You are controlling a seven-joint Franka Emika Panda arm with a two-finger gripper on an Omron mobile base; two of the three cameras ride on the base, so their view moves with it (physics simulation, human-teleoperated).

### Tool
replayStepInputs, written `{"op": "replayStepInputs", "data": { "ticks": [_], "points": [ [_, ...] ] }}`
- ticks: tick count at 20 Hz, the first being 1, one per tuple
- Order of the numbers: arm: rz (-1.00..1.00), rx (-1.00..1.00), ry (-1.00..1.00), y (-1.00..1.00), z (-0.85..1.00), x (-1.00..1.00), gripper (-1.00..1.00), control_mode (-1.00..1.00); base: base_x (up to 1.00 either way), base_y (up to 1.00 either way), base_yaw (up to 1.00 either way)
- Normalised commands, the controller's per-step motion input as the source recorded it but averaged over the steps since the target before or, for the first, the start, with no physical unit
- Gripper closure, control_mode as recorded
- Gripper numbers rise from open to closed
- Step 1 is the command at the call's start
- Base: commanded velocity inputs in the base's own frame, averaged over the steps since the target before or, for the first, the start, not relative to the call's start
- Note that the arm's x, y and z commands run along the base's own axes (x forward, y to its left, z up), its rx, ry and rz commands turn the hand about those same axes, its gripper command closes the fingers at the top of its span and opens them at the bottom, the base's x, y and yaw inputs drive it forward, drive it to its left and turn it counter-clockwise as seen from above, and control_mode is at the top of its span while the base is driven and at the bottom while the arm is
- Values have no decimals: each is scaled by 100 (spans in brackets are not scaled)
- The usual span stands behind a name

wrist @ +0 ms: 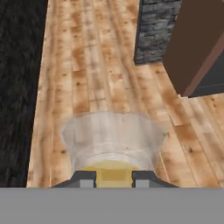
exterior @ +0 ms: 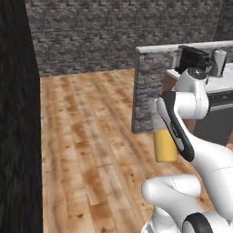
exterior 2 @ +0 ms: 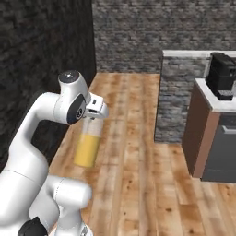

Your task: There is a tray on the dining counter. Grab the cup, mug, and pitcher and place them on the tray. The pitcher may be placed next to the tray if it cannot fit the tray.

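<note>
At the left of the right base view the pitcher (exterior 2: pixel 88 145) is seen hanging over the wooden floor (exterior 2: pixel 133 138), well clear of the stone-faced counter end (exterior 2: pixel 175 101) further right; it is judged heavy with juice, rigid, smooth and breakable, best taken by the handle; the gripper (wrist: pixel 113 178) is clamped on its handle, so the glass body is carried out in front of the fingers (wrist: pixel 84 178).
</note>
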Motion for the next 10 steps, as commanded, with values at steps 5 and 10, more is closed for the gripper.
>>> {"op": "replayStepInputs", "data": {
  "ticks": [5,10],
  "points": [
    [0,0,0,0,0,0,100,100,100,62,0],
    [0,0,0,0,0,0,100,100,100,49,0]
  ]
}}
